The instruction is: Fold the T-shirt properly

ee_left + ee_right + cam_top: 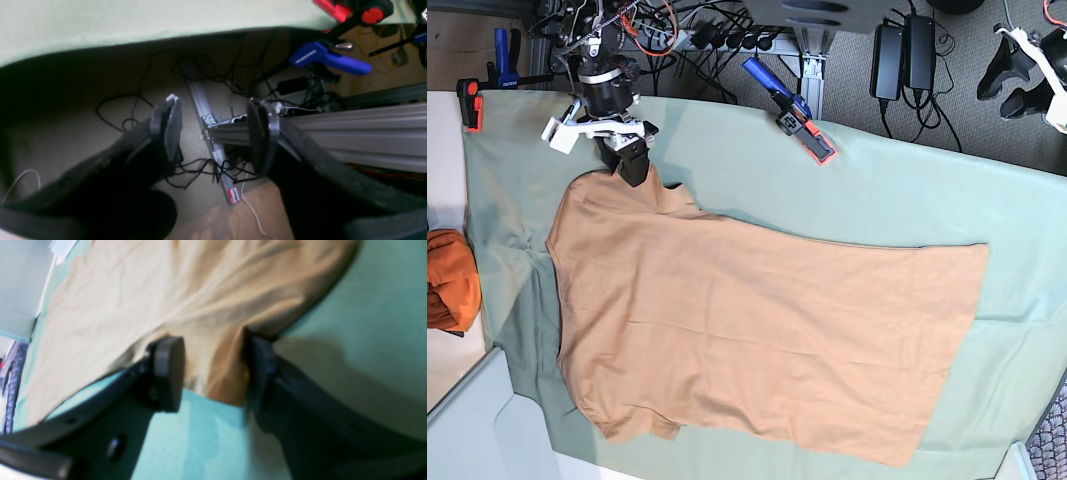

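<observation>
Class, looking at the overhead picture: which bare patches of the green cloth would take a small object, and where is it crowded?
Free: green cloth between the T-shirt and the red clamp; also the strip beyond the hem. Crowded: the sleeve corner, where the right pincer works.

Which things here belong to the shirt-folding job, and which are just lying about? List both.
Job:
T-shirt
right gripper, jaws open astride a shirt corner
left gripper, open, off the table

Lying about:
orange cloth bundle
blue clamp
red clamp

Right hand (213, 373) sits low with spread fingers; left hand (215, 133) hangs off to the side, fingers apart.
</observation>
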Controlling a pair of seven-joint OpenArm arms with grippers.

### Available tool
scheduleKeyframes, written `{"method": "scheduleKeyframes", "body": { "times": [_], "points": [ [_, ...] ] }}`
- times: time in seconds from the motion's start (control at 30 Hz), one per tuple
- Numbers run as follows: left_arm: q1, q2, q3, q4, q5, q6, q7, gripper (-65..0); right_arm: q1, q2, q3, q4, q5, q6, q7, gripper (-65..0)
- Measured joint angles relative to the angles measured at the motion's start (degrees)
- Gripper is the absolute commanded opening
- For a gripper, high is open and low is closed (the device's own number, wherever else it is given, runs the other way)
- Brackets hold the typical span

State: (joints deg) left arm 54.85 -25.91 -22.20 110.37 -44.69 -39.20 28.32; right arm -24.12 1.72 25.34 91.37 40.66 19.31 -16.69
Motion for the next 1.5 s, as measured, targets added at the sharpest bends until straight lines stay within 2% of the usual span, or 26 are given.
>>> {"method": "scheduleKeyframes", "body": {
  "times": [0.07,0.13,0.17,0.27,0.43,0.53,0.67,0.7,0.77,0.87,1.2,1.33,1.5],
  "points": [
    [-0.20,-0.96,-0.07,0.13,-0.55,0.02,0.00,-30.1,0.61,0.00,-0.04,0.00,-0.04,0.00,-0.26,-34.7],
    [-0.42,-1.79,-0.63,0.20,-1.46,-0.02,0.00,-29.9,1.03,0.00,-0.11,-0.02,-0.20,0.00,-0.57,-38.9],
    [-0.57,-2.08,-1.16,0.20,-1.53,0.00,0.04,-29.9,1.29,0.00,-0.13,-0.09,-0.22,-0.02,-0.79,-43.7],
    [-1.57,-3.30,-2.75,0.22,-1.88,0.00,0.20,-29.9,1.92,0.00,-0.15,-0.15,-0.52,-0.02,-0.94,-65.0],
    [-3.67,-5.70,-3.61,0.20,-3.48,-0.04,0.42,-29.2,2.12,0.00,-0.15,-0.17,-4.72,0.00,-0.79,-65.0],
    [-6.19,-7.30,-3.54,0.24,-3.61,0.00,0.39,-22.5,2.54,0.00,-0.15,-0.15,-5.81,0.00,-0.76,-65.0],
    [-10.45,-9.35,-3.50,0.22,-3.43,-0.09,0.66,-21.8,2.54,0.02,-0.15,-0.15,-6.25,0.00,-0.79,-65.0],
    [-11.72,-9.70,-3.39,0.24,-3.48,0.57,0.70,-21.8,2.51,0.00,-0.15,-0.15,-6.25,0.00,-0.76,-65.0],
    [-14.58,-10.45,-2.58,-0.04,-3.56,4.50,0.92,-21.8,2.54,0.02,-0.15,-0.15,-6.25,0.00,-0.74,-65.0],
    [-20.65,-11.04,0.57,-4.24,-3.63,6.14,1.36,-21.8,2.54,0.02,-0.15,-0.15,-7.06,0.00,-0.74,-65.0],
    [-40.85,-9.77,17.14,-25.22,-3.91,7.08,1.77,-21.8,2.32,0.02,-0.20,-0.15,-8.72,0.00,-0.76,-65.0],
    [-47.04,-7.65,18.23,-34.40,-4.26,7.89,2.38,-21.8,2.21,0.02,-0.20,-0.15,-8.81,0.00,-0.76,-65.0],
    [-50.45,-6.10,17.99,-40.41,-7.76,6.88,2.19,-21.8,2.21,0.02,-0.20,-0.15,-8.79,0.00,-0.76,-65.0]
  ]
}}
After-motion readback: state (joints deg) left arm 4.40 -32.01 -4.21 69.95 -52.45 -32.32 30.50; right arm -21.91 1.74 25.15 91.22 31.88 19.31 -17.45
